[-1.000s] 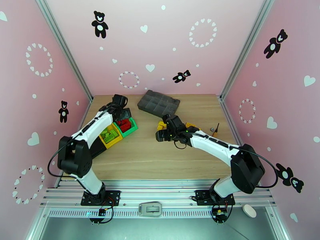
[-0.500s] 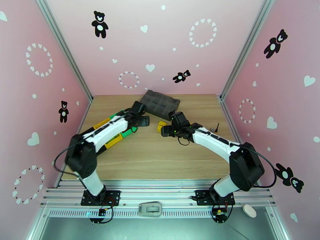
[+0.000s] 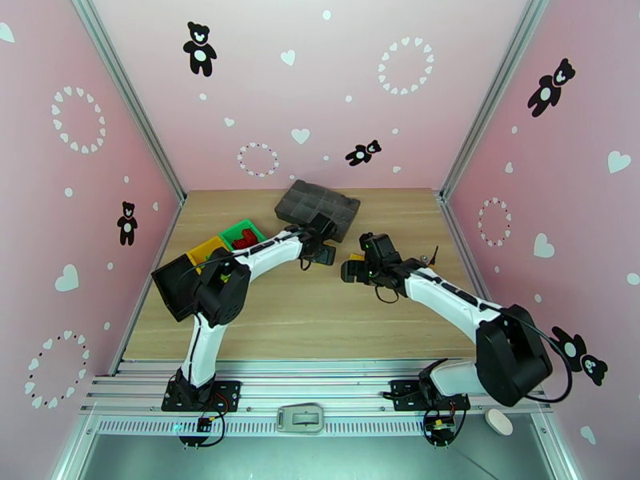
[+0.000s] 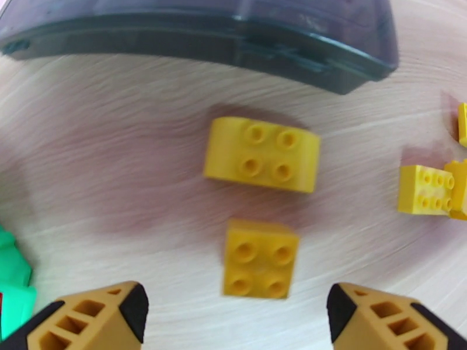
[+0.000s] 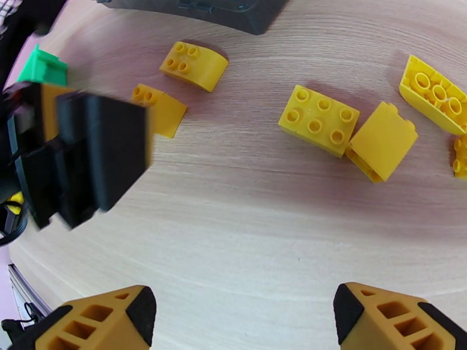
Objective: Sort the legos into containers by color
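Occlusions | we log grey tray (image 4: 192, 30) blurred and cropped by the top edge | green bin (image 4: 11, 261) cropped to a corner at left edge | yellow brick (image 5: 461, 156) cut by right edge | yellow bin (image 3: 206, 250) partly behind left arm (image 3: 268, 251)

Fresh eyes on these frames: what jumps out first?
Loose yellow legos lie scattered on the wooden table, just in front of the dark grey tray. The left gripper and right gripper hang over them, open and empty. On the table's left, the green bin holds red bricks, beside the yellow bin and black bin.
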